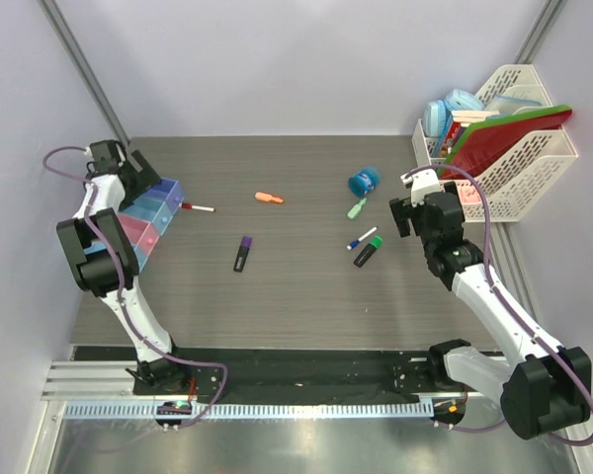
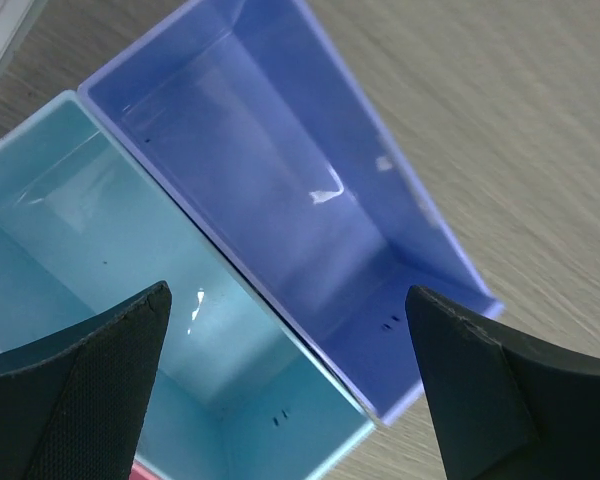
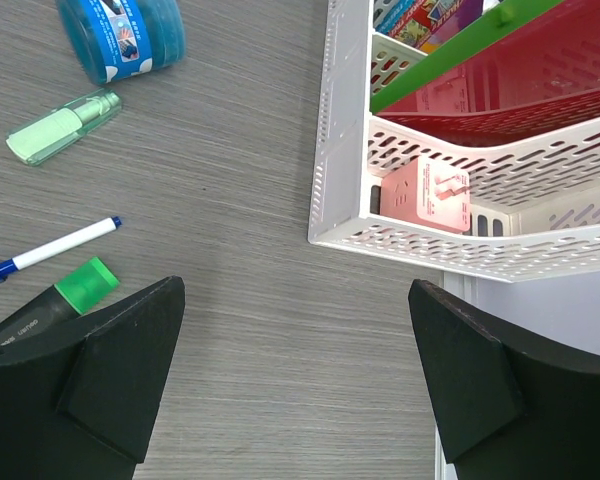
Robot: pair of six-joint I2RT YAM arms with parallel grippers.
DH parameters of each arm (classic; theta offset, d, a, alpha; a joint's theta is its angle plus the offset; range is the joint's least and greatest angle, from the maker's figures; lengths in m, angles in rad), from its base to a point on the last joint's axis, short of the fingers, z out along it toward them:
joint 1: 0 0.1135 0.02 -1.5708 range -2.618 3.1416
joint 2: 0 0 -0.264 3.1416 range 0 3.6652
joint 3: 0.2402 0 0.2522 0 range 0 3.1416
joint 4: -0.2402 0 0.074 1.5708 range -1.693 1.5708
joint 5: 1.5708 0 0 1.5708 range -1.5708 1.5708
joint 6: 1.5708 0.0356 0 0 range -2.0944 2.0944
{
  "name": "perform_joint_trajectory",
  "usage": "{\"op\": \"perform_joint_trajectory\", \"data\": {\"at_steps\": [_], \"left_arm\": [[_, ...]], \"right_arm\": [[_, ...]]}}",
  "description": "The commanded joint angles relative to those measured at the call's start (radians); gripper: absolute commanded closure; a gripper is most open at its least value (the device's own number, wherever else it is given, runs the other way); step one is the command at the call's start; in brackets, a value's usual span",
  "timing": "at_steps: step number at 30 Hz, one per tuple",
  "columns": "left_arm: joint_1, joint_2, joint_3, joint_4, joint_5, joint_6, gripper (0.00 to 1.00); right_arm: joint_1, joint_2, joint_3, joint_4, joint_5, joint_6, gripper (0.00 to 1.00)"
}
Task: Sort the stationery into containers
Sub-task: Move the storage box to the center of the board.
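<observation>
Right gripper [image 3: 295, 290], jaws wide and empty, is hovering just right of the green highlighter [image 3: 70, 295], which is lying diagonally; left gripper [image 2: 288, 295], equally wide, is hanging over the far-left containers [image 1: 150, 219].

Grey woodgrain tbl [image 1: 296, 306], pale walls [image 1: 277, 59]

Joined bins [image 1: 150, 219] sit at the worktop's [image 1: 277, 296] left edge, a file rack [image 1: 536, 183] at its far right corner; pens [image 1: 198, 207], highlighters [image 1: 242, 254] and a blue tub [image 1: 364, 182] lie between.
</observation>
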Motion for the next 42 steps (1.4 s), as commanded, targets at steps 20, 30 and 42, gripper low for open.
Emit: {"op": "perform_joint_trajectory", "data": {"at_steps": [20,30,42], "left_arm": [[-0.126,0.316,0.386,-0.117,-0.168,0.102,0.00],[-0.187,0.419,0.600,-0.120,-0.153,0.196,0.00],[-0.356,0.474,0.646,-0.008,-0.214,0.538,0.00]], "right_arm": [[-0.001,-0.023,-0.007,0.037,-0.012,-0.011,0.00],[-0.001,-0.007,-0.005,0.037,-0.010,-0.012,0.00],[-0.001,-0.009,-0.005,0.037,0.001,-0.015,0.00]]}}
